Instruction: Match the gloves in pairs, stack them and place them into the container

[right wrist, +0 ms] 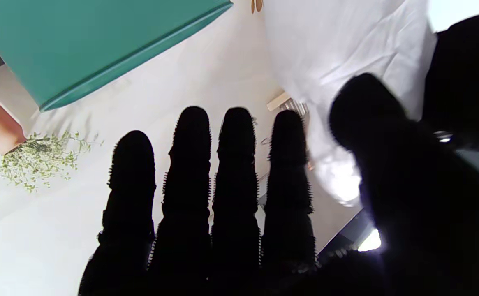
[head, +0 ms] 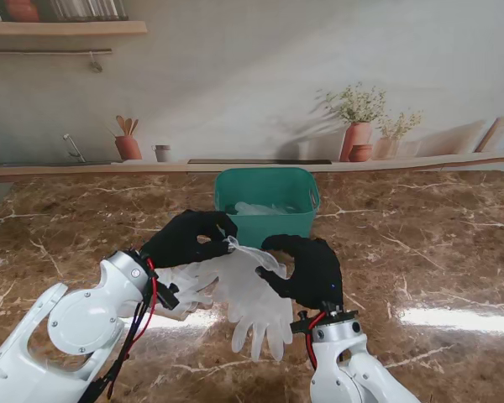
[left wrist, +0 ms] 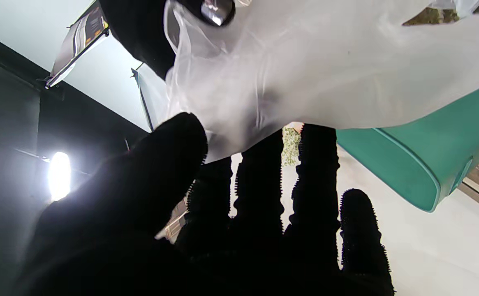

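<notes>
Both hands meet over the gloves (head: 256,302): left hand (head: 185,239) pinches a cuff, while right hand (head: 311,269) curls beside it, grip unclear. Some gloves already lie in the container (head: 265,201) beyond; this pair, mid-table, remains unstacked and unplaced.

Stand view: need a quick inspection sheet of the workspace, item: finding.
Surface: brown marble table, glare patches.
Job's things: translucent gloves lying loose on the table; one hanging fingers down between the hands; more gloves inside the teal container just beyond.
Clutter: nothing seen on the table.
Hands: left hand pinching the raised cuff; right hand at the same cuff, grip unclear.
Cables: red and black wires at both wrists.
Surroundings: backdrop with plant pots, utensil pot, shelf.
</notes>
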Action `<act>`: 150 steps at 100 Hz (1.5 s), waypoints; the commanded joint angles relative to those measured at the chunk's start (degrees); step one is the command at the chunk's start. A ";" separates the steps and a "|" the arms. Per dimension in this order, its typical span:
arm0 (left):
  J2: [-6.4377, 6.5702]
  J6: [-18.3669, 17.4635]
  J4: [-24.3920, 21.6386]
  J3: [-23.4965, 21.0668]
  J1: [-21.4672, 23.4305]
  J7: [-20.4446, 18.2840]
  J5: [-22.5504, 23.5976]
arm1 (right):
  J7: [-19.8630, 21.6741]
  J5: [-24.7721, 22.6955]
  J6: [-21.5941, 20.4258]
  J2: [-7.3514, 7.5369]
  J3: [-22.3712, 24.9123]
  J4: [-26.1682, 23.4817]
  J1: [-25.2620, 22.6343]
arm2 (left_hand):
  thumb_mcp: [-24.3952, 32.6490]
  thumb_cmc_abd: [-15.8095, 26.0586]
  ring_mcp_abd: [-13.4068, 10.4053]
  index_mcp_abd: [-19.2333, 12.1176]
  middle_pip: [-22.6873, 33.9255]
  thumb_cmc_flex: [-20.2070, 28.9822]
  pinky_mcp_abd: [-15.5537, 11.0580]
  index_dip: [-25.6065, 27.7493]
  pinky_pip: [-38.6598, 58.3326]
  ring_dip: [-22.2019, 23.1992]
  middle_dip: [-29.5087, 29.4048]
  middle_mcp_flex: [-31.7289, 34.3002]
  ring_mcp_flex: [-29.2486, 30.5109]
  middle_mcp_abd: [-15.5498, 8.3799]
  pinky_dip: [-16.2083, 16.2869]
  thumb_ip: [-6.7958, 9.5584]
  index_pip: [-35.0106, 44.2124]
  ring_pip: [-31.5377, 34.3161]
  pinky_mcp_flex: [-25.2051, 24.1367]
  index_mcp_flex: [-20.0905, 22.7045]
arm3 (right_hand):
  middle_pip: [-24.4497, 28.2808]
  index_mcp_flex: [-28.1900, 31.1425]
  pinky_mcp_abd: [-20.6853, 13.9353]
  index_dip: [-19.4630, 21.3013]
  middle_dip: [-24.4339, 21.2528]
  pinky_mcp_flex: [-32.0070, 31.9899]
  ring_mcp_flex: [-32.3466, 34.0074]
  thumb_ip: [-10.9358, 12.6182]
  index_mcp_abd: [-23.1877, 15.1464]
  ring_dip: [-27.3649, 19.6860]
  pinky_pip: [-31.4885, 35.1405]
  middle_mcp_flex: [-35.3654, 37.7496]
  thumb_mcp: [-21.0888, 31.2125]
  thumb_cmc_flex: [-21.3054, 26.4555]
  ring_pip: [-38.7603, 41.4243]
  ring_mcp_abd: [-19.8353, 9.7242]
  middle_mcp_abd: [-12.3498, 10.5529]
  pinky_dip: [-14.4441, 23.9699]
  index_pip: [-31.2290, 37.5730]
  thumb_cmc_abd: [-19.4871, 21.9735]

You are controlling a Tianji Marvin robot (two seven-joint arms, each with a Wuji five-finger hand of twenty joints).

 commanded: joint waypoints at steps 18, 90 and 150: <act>0.74 -1.70 -1.57 -1.55 4.01 -1.54 0.38 | 4.58 1.15 -5.97 0.26 3.52 -3.06 -3.77 | -0.60 -1.61 0.61 -0.07 2.33 -0.89 1.95 -1.90 3.19 1.01 0.01 3.97 4.26 -0.18 -0.43 -1.68 0.60 2.96 1.19 0.86 | 3.72 8.55 -0.55 -0.29 7.55 4.05 6.81 -2.91 -2.46 4.76 8.92 11.41 6.73 -2.91 7.96 -0.91 -1.79 2.13 11.54 7.39; 3.71 -5.84 -2.82 -6.70 11.87 -16.14 -10.89 | 22.08 9.97 -17.20 2.44 11.28 -13.37 -18.23 | -3.85 1.35 1.61 1.59 3.68 1.96 2.35 -0.85 5.53 1.00 0.35 5.67 6.28 -0.22 -0.98 -1.00 0.56 3.87 2.45 -1.61 | 5.32 11.99 3.80 1.62 5.68 23.92 26.34 -2.20 3.19 5.14 25.81 28.60 11.64 -3.62 14.67 3.15 2.23 -2.19 13.56 3.01; 1.83 2.44 14.26 9.15 -6.77 -7.87 0.48 | 29.29 19.73 -3.11 1.99 5.24 3.58 1.57 | -4.69 1.60 2.38 1.05 4.38 2.88 2.67 -0.12 6.28 1.34 0.55 4.22 4.57 -0.09 -0.92 -1.21 0.45 4.38 2.04 -2.68 | 6.34 11.46 3.57 0.35 4.39 21.09 25.73 -2.53 3.09 3.96 25.80 28.21 11.21 -3.32 14.15 3.38 2.22 -3.95 13.65 3.16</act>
